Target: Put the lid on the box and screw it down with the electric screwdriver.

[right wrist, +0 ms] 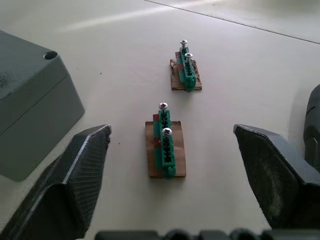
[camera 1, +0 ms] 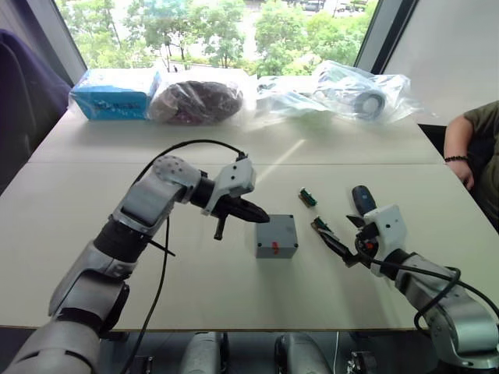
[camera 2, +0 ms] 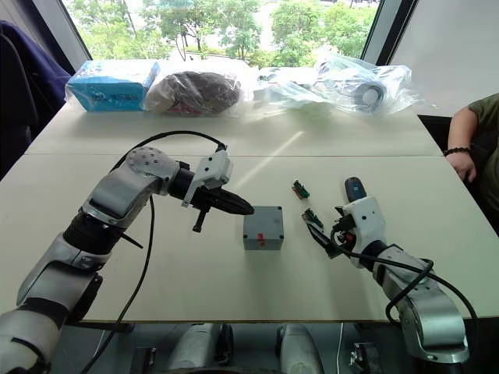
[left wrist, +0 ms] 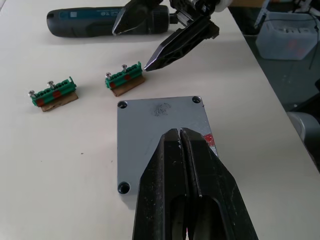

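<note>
The left gripper (camera 1: 248,209) hangs just left of the box (camera 1: 277,237), its 2 black fingers pressed together and holding nothing, tips over the left edge of the lid (left wrist: 160,130). The lid already sits flush on the box, which stands on the table (camera 1: 93,195) with its red mark facing the robot; the left wrist view shows 3 corner holes, and I cannot tell whether any has a screw in it. To the right lie 2 green screw holders, the far one (camera 1: 307,198) and the near one (camera 1: 320,227), each carrying 2 upright screws. The right gripper (right wrist: 170,150) hovers low with its fingers spread wide on either side of the near holder, touching nothing. The electric screwdriver (camera 1: 363,200) lies on the table just beyond that gripper.

By my reading, the lid step is done and the fastening is starting. The next move calls for the right gripper to close squarely on the near holder without toppling its screws, while the box stays still.
</note>
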